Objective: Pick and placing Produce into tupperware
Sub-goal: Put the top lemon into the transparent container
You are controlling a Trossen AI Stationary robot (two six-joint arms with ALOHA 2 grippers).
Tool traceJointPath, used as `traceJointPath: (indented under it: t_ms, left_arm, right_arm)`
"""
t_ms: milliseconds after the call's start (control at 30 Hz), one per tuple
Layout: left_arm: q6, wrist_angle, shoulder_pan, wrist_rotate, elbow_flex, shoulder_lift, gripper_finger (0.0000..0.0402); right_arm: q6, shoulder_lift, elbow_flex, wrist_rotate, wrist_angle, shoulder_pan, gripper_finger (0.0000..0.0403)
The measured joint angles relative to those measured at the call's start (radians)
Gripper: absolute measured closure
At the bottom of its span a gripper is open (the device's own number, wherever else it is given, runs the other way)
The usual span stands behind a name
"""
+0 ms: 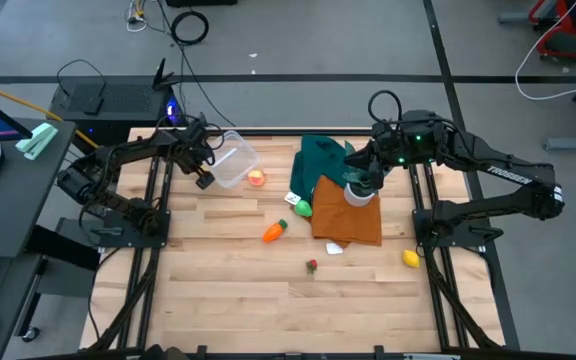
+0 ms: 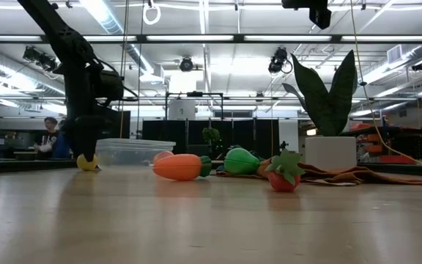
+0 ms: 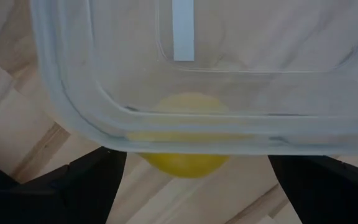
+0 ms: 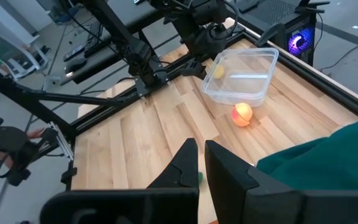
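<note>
Produce: a small round yellow plastic fruit (image 3: 182,163) looks light, hard and slippery, best pinched across its middle; left gripper (image 1: 205,178) gapes around it, right gripper (image 4: 201,163) is closed.

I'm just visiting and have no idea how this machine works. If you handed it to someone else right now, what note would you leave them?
Left claw: open, at the tupperware's wall, over a yellow piece.
Right claw: shut, holding nothing, waiting above the cloths.
Yellow piece: against the tupperware's wall; the low view suggests just outside, so check.
On the table: peach beside the tupperware, green piece, carrot, red berry, second yellow piece near the right arm's base.
Done: nothing clearly inside.
Left: every piece.
</note>
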Motion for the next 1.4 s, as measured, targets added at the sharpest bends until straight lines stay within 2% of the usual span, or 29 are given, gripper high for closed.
traceJointPath:
  t_ms: [700,1167,1400]
  left_arm:
    - [0.083,-0.015,0.000,0.043,0.000,0.000,0.0001]
    - [0.080,0.003,0.002,0.075,0.000,0.000,0.0001]
    - [0.079,0.004,-0.001,0.075,-0.001,0.061,0.0002]
  right_arm:
    - [0.002,0.000,0.000,-0.002,0.000,0.000,0.0403]
    - [0.003,0.000,0.000,-0.009,0.000,0.000,0.0403]
    - [0.003,0.000,0.000,-0.009,0.000,0.000,0.0403]
